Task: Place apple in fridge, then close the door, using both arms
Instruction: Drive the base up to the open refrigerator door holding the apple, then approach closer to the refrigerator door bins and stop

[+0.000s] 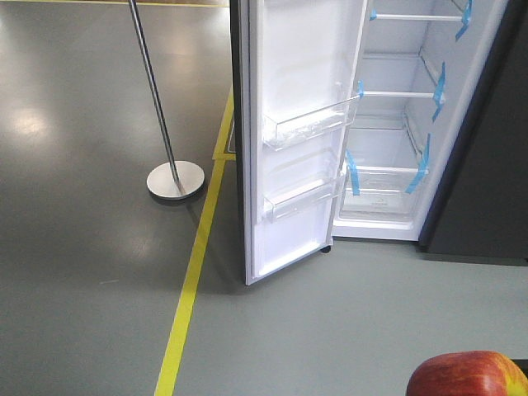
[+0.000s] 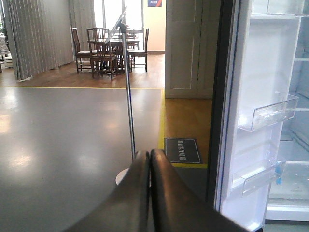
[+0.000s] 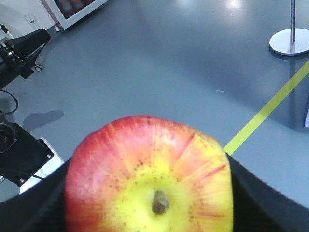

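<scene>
seen from the right wrist: apple (image 3: 149, 164) clasped stem-side to the lens in the right gripper (image 3: 149, 198), over grey floor. barely peeks into the front view's bottom right corner, well apart from the open fridge (image 1: 396, 124) and its swung-out door (image 1: 297, 82). from the left wrist: left gripper (image 2: 149, 159) pressed closed on nothing, facing a metal stand (image 2: 128, 96)

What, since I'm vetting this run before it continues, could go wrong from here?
The round apple is pinched only at its sides by the right fingers; it may slip while being carried to the fridge. The open door has clear bins jutting beside the shelves; a reach inside might clip one. The metal stand sits near the door's outer side, where the left fingers may reach to close it.
</scene>
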Controlling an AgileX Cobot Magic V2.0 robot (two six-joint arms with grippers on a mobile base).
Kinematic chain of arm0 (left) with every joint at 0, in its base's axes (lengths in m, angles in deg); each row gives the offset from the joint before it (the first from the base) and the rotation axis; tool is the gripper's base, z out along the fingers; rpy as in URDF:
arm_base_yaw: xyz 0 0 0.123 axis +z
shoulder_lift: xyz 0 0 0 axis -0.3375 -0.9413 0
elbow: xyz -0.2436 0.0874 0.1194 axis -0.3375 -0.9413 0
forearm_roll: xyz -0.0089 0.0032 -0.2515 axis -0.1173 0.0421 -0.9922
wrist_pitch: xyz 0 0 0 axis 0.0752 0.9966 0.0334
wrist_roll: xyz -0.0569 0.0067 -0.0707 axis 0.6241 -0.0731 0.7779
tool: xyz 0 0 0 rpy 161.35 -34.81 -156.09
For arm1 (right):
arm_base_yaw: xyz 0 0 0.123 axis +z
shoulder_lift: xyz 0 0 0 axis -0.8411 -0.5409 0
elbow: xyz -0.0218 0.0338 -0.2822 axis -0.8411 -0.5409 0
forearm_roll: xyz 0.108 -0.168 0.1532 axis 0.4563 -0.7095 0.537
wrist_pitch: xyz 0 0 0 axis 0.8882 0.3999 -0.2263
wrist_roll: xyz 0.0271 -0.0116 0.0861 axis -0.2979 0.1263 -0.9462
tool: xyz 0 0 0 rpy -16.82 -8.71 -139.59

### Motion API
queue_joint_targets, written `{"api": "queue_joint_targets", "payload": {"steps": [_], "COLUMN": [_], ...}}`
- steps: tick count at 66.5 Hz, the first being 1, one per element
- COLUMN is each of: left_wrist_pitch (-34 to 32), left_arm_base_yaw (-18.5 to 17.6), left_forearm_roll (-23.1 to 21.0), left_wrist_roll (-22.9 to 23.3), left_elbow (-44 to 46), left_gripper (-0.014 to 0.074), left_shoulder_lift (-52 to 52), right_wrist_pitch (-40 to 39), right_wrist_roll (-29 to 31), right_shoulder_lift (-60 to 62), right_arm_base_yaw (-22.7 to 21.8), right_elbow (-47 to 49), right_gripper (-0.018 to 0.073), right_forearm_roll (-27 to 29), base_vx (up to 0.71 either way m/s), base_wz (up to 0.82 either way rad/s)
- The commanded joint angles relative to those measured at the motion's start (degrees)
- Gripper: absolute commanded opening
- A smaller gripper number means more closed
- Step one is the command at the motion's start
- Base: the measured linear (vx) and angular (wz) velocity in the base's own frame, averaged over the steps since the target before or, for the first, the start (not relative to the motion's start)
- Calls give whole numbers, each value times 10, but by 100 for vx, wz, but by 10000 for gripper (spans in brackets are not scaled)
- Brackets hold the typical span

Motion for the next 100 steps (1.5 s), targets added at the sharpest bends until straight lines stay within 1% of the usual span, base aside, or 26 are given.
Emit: {"api": "queue_joint_targets", "payload": {"steps": [1,100], "left_wrist_pitch": [-46,-46], "left_arm_base_yaw": [-3,-3], "left_forearm_roll": [0,0], "left_wrist_roll": [3,3], "left_elbow": [-8,-8], "left_gripper": [-6,-6], "left_shoulder_lift": [9,9], "right_wrist_pitch": [-37,-37], "right_wrist_roll": [6,6], "right_shoulder_lift": [-4,-4], "right_arm_base_yaw": [0,0], "right_elbow": [16,16], "right_gripper": [331,331], "right_forearm_roll": [23,23], "base_vx": [11,15], "base_wz": [-1,-2]}}
